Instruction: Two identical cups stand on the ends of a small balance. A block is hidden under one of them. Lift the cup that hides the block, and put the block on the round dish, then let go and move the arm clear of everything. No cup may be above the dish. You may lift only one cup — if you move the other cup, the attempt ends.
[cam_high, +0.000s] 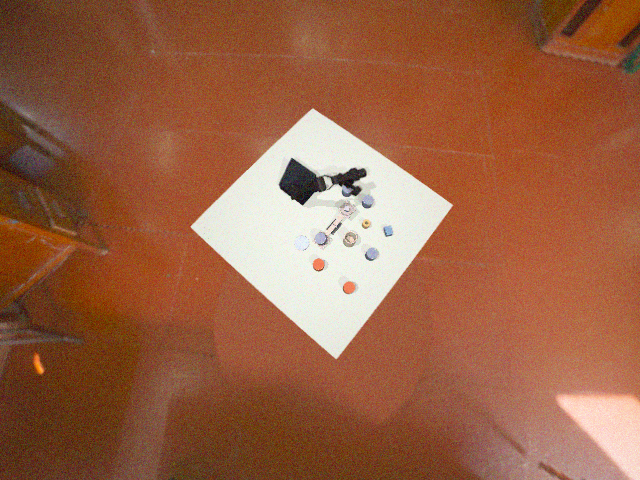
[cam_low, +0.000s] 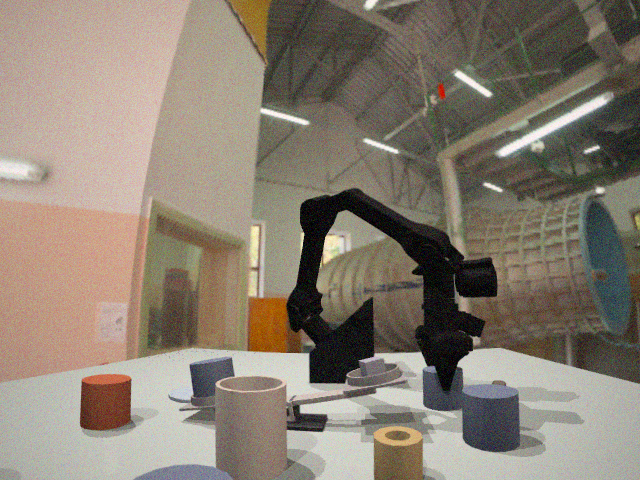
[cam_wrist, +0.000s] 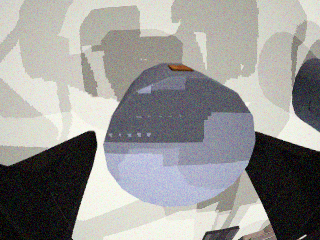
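Observation:
The lifted blue-grey cup (cam_high: 346, 192) (cam_low: 432, 392) (cam_wrist: 175, 170) stands on the table beyond the raised end of the balance (cam_low: 330, 396). My gripper (cam_low: 445, 387) (cam_wrist: 167, 136) is open around this cup, with a gap between it and only the left finger in the wrist view. The lavender block (cam_high: 346, 208) (cam_low: 372, 366) lies uncovered in the raised pan. The other cup (cam_high: 321, 238) (cam_low: 212, 377) stands tilted on the lower end. The pale round dish (cam_high: 301, 242) (cam_low: 178, 395) lies beside that end with nothing seen on it; the cup partly hides it in the exterior view.
A blue-grey cylinder (cam_high: 367, 200) (cam_low: 490, 419) stands close to the gripper. A beige hollow cup (cam_high: 349, 239) (cam_low: 250, 431), a yellow ring (cam_high: 366, 223) (cam_low: 398, 457), a blue cube (cam_high: 388, 230), another blue-grey cylinder (cam_high: 371, 253) and two red cylinders (cam_high: 318, 264) (cam_high: 348, 287) stand farther out.

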